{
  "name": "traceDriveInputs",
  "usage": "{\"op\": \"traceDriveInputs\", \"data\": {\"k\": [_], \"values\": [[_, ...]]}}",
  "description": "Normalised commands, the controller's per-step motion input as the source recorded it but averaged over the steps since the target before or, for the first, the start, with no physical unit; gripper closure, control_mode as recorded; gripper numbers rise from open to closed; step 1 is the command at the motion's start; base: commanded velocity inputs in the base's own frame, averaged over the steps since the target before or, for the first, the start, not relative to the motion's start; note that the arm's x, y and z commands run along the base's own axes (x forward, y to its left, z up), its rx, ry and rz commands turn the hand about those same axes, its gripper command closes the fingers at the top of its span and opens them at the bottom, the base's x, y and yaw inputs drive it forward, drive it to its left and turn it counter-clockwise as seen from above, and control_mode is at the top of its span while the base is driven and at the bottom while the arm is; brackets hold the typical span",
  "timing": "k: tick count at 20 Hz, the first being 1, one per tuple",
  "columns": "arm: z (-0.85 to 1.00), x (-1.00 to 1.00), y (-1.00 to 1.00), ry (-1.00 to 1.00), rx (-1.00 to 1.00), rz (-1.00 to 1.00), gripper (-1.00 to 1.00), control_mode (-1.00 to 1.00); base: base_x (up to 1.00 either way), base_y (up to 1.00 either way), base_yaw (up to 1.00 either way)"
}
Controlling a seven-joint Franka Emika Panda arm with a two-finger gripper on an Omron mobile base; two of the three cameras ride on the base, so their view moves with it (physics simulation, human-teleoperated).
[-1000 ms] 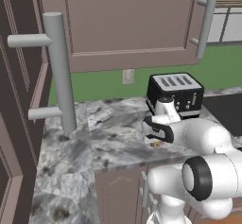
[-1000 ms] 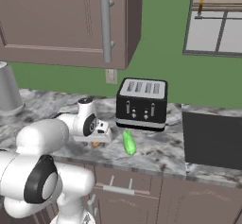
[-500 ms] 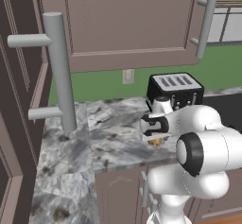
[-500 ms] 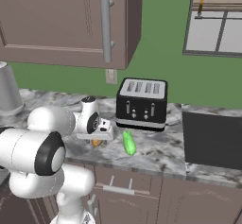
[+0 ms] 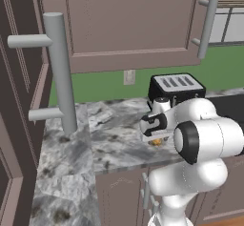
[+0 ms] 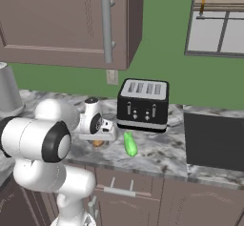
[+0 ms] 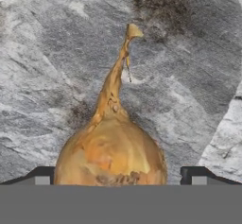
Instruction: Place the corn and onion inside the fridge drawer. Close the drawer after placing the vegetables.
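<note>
The onion (image 7: 111, 150) sits between the claw's (image 7: 118, 176) fingertips.

Place: rendered home kitchen
Evidence: marble counter (image 5: 114, 144), black toaster (image 6: 143, 106), wall cabinets (image 5: 128, 25), window (image 6: 219, 29)

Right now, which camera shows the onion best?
The hand view: the onion is close up between the fingertips, stem plain. Both base views give just a small orange-brown spot under the gripper.
</note>
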Motion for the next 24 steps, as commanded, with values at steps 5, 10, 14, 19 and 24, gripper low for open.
{"op": "traceDriveInputs", "data": {"k": [5,10,14,19,24], "values": [[-0.06,0.00,0.00,0.00,0.00,0.00,-1.00,-1.00,0.00,0.00,0.00],[-0.13,0.00,0.00,0.01,-0.03,0.00,1.00,-1.00,0.00,0.00,0.00],[0.03,-0.31,0.00,0.01,0.00,-0.02,1.00,-1.00,0.00,0.00,0.00],[0.77,-0.57,-0.01,-0.07,0.00,-0.02,1.00,-1.00,0.00,0.00,0.00],[1.00,-0.70,-0.07,-0.13,0.00,0.00,1.00,-1.00,0.00,0.00,0.00]]}}
